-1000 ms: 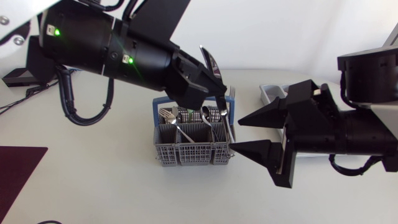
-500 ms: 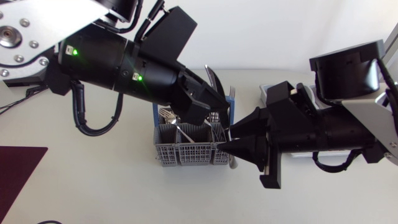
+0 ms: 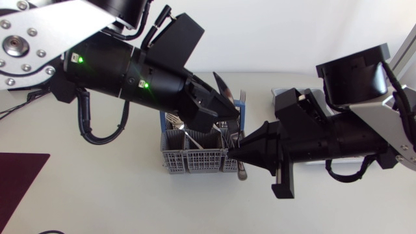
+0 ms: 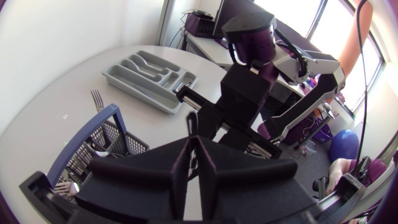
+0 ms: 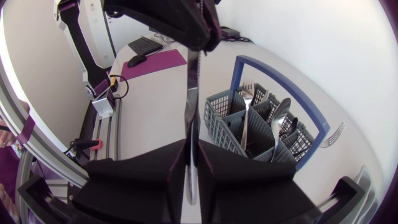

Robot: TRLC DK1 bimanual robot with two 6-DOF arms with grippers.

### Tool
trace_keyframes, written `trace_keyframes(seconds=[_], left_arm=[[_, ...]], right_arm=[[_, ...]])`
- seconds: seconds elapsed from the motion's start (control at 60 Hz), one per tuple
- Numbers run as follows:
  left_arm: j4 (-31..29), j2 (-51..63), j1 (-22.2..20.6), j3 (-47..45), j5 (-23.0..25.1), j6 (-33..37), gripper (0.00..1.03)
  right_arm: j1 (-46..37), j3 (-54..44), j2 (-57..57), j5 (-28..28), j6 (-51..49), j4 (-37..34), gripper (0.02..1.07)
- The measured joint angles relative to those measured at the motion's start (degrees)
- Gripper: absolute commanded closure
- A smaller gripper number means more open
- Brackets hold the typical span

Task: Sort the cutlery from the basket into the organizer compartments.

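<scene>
We have a white worktop (image 3: 117, 195) carrying the grey basket (image 3: 195, 159). In the back of the basket stands a fork (image 4: 96, 99), beyond that the organizer (image 4: 149, 78), and well to its left a maroon mat (image 3: 16, 179).

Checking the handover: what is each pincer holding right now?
Left pincer: shut on the knife.
Right pincer: shut on the same knife.

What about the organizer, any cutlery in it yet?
No, the left wrist view shows every compartment of the organizer bare.
</scene>
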Motion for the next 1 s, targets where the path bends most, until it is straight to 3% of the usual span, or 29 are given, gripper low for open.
trace_keyframes(seconds=[0.067, 0.217, 0.433, 0.717, 1.0], left_arm=[[2.14, 0.0, 0.31, -0.02, -0.04, -0.72, 0.58], [3.82, -0.5, 0.98, 0.02, -0.31, -1.44, 0.4], [5.01, -1.79, 1.81, 0.11, -0.24, -2.14, 0.29], [7.56, -5.22, 9.44, 1.14, -2.51, -4.24, 0.29], [5.81, -5.92, 9.18, 0.2, -10.45, -1.79, 0.33]], right_arm=[[0.13, 0.0, 0.39, -0.09, -0.02, -0.7, 1.02], [0.37, 0.0, 1.62, 0.0, -0.07, -2.01, 1.02], [-3.15, -0.35, 1.79, 0.42, -1.57, -4.2, 1.02], [-19.96, -0.74, 4.59, 0.83, -7.87, -6.47, 1.02], [-38.99, 3.02, 15.32, 1.25, -14.23, -7.34, 1.02]])
